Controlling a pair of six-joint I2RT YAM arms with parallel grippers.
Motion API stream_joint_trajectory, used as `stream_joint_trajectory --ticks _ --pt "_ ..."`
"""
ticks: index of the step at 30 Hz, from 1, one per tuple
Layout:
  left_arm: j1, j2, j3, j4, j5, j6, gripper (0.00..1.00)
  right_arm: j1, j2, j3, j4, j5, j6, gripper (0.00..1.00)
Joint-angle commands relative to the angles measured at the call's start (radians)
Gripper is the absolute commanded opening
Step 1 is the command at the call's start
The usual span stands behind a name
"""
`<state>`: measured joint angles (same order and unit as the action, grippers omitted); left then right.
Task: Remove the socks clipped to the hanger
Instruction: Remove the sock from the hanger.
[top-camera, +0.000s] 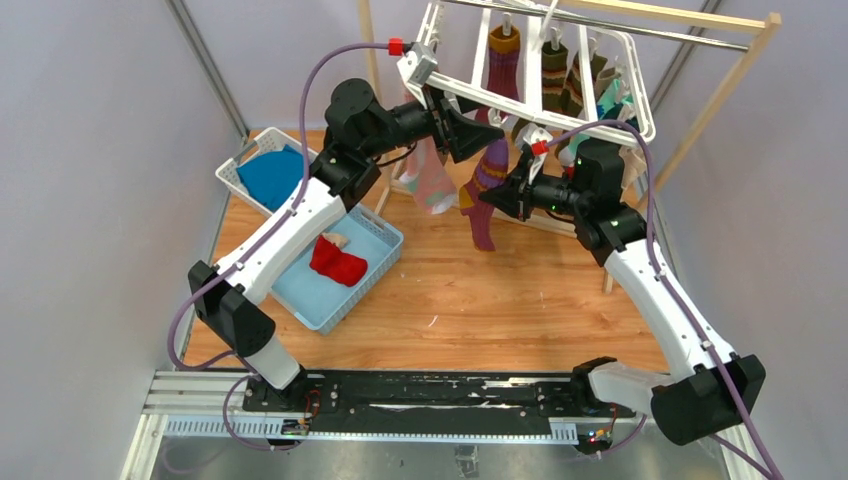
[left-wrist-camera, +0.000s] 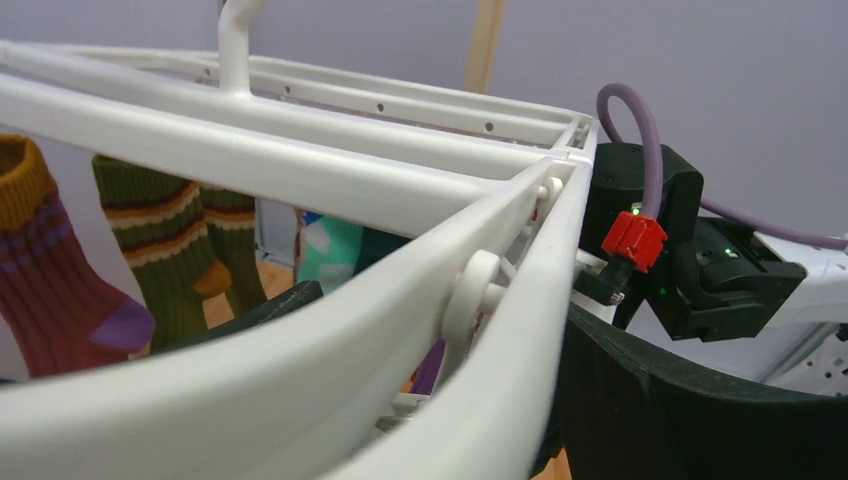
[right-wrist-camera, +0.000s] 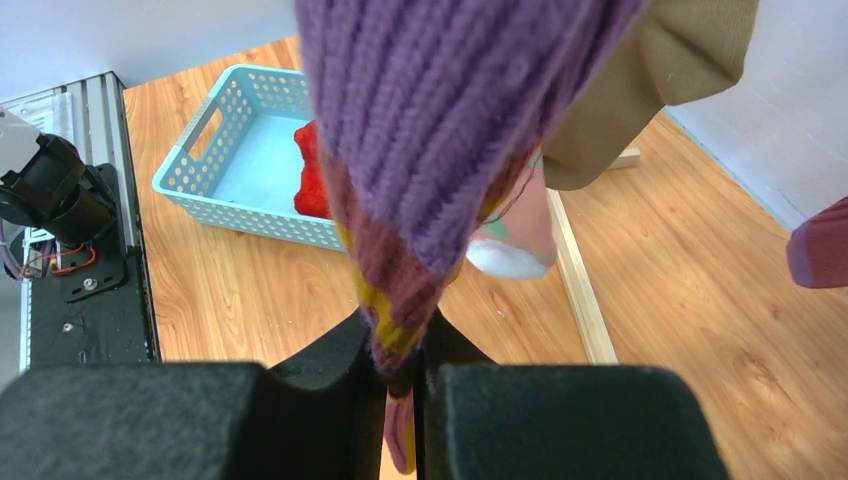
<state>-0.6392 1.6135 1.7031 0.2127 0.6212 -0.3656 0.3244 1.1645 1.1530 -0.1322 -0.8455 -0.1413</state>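
Right gripper (right-wrist-camera: 405, 370) is clenched on the purple-and-maroon striped sock (right-wrist-camera: 440, 140), which hangs at centre of the top view. Left gripper (top-camera: 470, 132) is spread wide around the front rail of the hanger (left-wrist-camera: 300, 170), upper centre; whether it is clamped, can't tell. A red sock (top-camera: 338, 260) lies in the teal basket (top-camera: 385, 262), left of centre.

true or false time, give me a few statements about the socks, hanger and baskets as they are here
1. The right fingers are closed on a purple striped sock. True.
2. The red sock lies on the bare table. False: it lies inside the light blue basket.
3. A rail of the hanger sits between the left fingers. True.
4. The white basket holds a green cloth. False: it holds a blue cloth.
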Motion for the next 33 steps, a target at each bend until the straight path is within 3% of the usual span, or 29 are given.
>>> stream_joint_trajectory --ticks 1,13,18,24,33 --pt "-0.005 0.009 0.058 0.031 0.04 0.078 0.81 -0.005 -0.001 0.003 0.006 -0.014 0.004 0.12" --pt "-0.007 0.047 0.022 0.13 0.046 -0.047 0.6 -0.004 -0.003 -0.001 0.004 -0.012 -0.004 0.13" --pt "-0.016 0.048 0.022 0.141 0.087 -0.004 0.76 -0.005 0.004 -0.005 0.0 -0.013 -0.01 0.13" --pt "-0.023 0.068 0.043 0.148 0.084 0.027 0.69 -0.004 0.02 -0.004 -0.002 -0.021 -0.009 0.13" --pt "-0.028 0.077 0.023 0.148 -0.009 -0.058 0.71 -0.005 0.017 -0.01 -0.011 -0.017 -0.024 0.13"
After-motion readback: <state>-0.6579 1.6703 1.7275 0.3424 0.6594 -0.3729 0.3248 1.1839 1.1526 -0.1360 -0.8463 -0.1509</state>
